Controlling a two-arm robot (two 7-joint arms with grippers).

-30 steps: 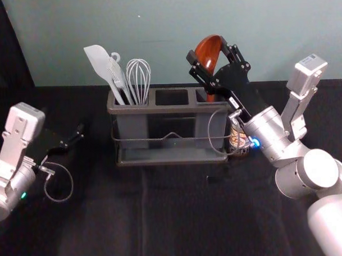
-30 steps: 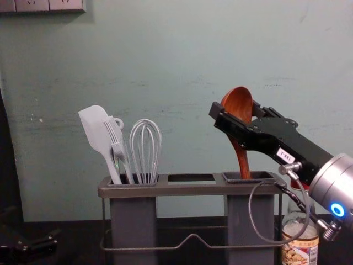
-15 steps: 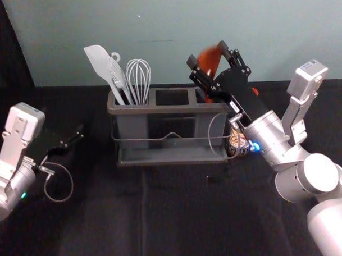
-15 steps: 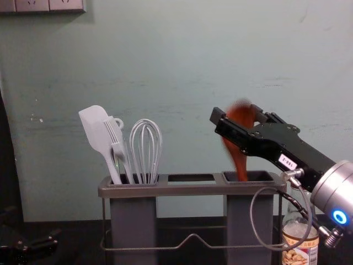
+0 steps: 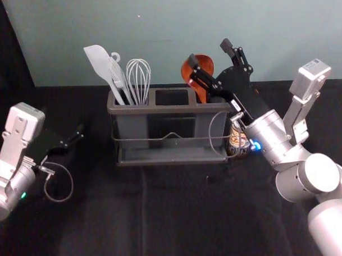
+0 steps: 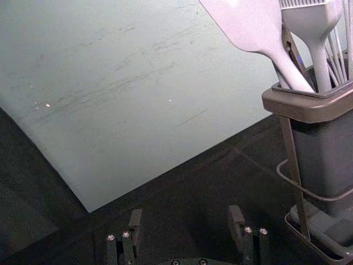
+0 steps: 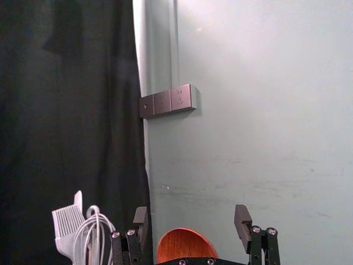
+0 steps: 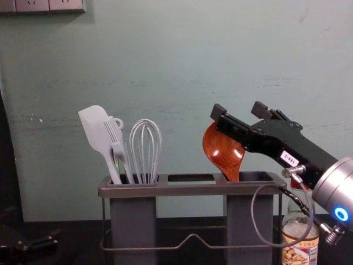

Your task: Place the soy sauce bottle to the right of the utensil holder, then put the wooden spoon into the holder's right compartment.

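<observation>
My right gripper (image 5: 209, 51) is open above the right end of the utensil holder (image 5: 170, 110); in the right wrist view the gripper (image 7: 190, 223) has its fingers wide apart. The wooden spoon (image 8: 223, 150) stands in the holder's right compartment, handle down, its bowl leaning left beside one finger and not gripped. Partly behind the right arm, the soy sauce bottle (image 8: 300, 243) stands just right of the holder. My left gripper (image 5: 78, 135) is parked left of the holder, and the left wrist view shows the gripper (image 6: 185, 221) open and empty.
A white spatula (image 8: 99, 135), a fork-like utensil and a whisk (image 8: 145, 149) stand in the holder's left compartment. A cable loop (image 8: 253, 212) from the right wrist hangs in front of the holder's right end. The wall (image 5: 184, 26) rises behind.
My right gripper has opened and let go of the spoon. The spoon has dropped lower, turned its bowl and tipped to the left. The left arm has stayed still.
</observation>
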